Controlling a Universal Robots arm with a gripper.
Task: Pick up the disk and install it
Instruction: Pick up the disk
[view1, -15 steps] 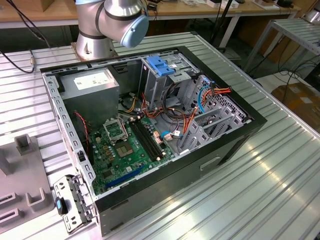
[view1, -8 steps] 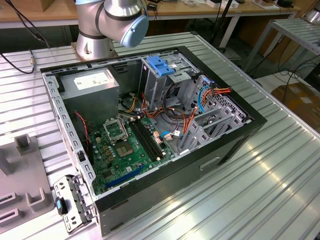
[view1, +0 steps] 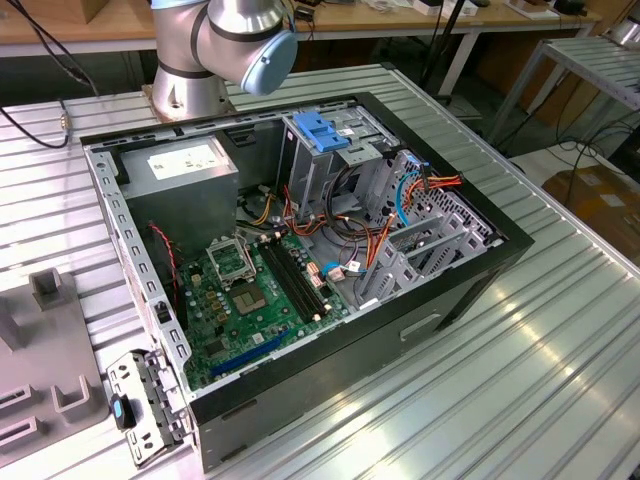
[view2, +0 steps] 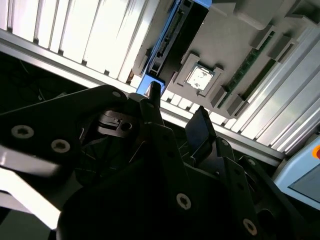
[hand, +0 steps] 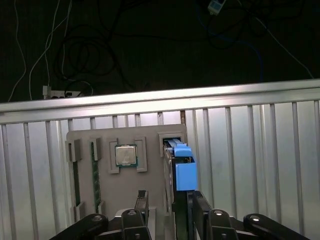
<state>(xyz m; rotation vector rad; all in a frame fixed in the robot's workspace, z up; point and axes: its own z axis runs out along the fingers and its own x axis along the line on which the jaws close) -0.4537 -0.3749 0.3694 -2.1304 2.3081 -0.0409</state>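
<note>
The fingers (hand: 142, 201) are standing apart, released and gripping nothing, and the gripper (hand: 170, 196) is hovering over a grey tray. Beneath the fingers a ribbed metal table (hand: 250, 150) is spreading out. In the exterior view the same table is carrying an open computer case (view1: 350, 360). The tray (hand: 120, 192) is lying flat on the table directly below the fingers. The disk (hand: 184, 172) is standing on edge in a slot of that tray, with its blue end tab pointing away from the gripper. Its body is running into the gap between the fingers, close beside one finger and apart from the other, and I cannot tell whether it is touching. Beyond the far finger, two memory sticks (hand: 95, 175) are sitting in tray slots. Nearer the fingers, a processor chip (hand: 126, 155) is resting in its square recess.
</note>
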